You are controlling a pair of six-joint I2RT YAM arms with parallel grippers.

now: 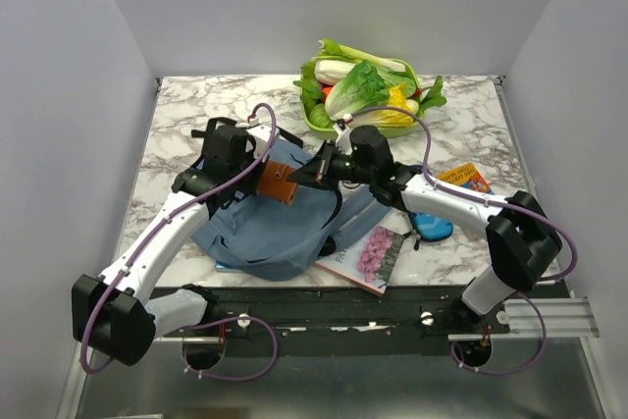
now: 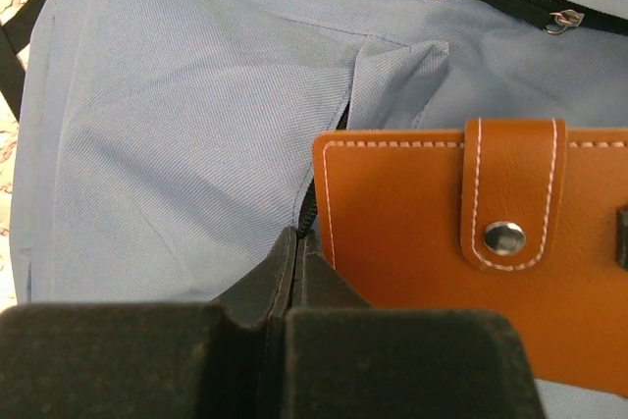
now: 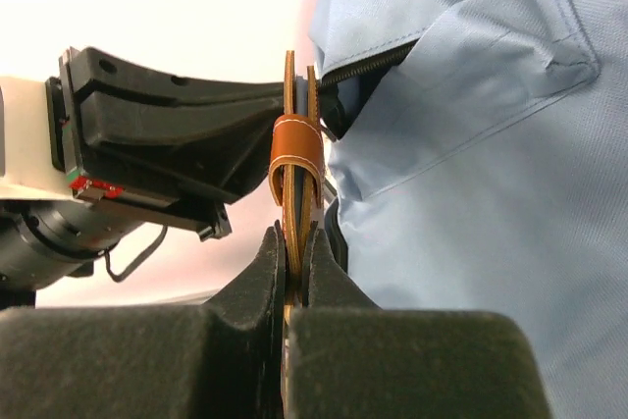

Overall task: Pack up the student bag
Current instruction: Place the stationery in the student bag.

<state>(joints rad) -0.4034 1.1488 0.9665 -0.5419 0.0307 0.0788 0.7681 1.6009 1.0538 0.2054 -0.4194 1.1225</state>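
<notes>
Right end effector (image 3: 294, 242) is pinching the lower edge of a tan leather wallet (image 3: 295, 159), which stands on edge between its fingers. Left end effector (image 2: 297, 247) has its fingers pressed together on the student bag (image 2: 177, 125), right at the edge of a zip opening. The wallet's face and snap tab show just to the right of that grip in the left wrist view.

From above, the student bag lies in the lower centre of the frame on the marble worktop (image 1: 186, 115). Both end effectors meet over its upper edge, the left one coming from the left and the right one from the right. The wallet sits between them, at the mouth of the bag's open zip.

One green basket (image 1: 319, 123) stands at the upper centre, piled with leafy greens (image 1: 358, 85) and white, yellow and red vegetables.

Right of the bag lie two books: one with pink flowers (image 1: 368, 254) touching it and an orange one (image 1: 466, 177) farther right. One blue pencil case (image 1: 434, 227) lies between them.
</notes>
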